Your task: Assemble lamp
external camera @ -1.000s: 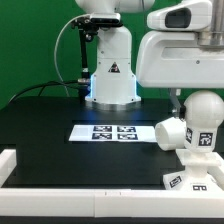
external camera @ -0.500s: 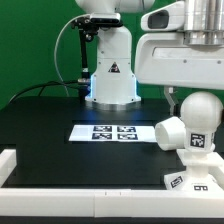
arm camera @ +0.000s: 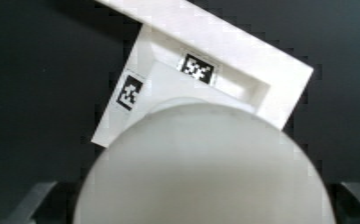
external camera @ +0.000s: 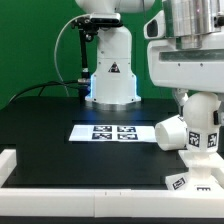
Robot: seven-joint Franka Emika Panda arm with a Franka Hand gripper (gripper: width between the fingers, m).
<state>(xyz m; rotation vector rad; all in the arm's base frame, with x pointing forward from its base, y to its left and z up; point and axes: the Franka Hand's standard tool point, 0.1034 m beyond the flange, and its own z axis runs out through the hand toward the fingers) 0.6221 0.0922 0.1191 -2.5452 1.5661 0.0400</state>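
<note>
The round white bulb (external camera: 203, 112) stands upright on the flat square base (external camera: 190, 182) at the front of the exterior view's right. The shade (external camera: 168, 131) lies on its side beside it, clear of the bulb. My gripper (external camera: 195, 95) is right above the bulb's dome, with its fingers mostly hidden behind the bulb. In the wrist view the bulb (arm camera: 195, 160) fills the space between the two dark fingers (arm camera: 31, 205), which stand wide apart on either side; the gripper (arm camera: 191, 208) is closed on the bulb. The tagged base (arm camera: 212, 60) shows behind the bulb.
The marker board (external camera: 112, 132) lies mid-table, to the exterior view's left of the shade. The white robot pedestal (external camera: 112, 75) stands at the back. A white rail (external camera: 60, 195) runs along the front edge and left side of the black table.
The gripper has turned in place over the bulb. The bulb has turned and the base has shifted slightly; the shade has not moved.
</note>
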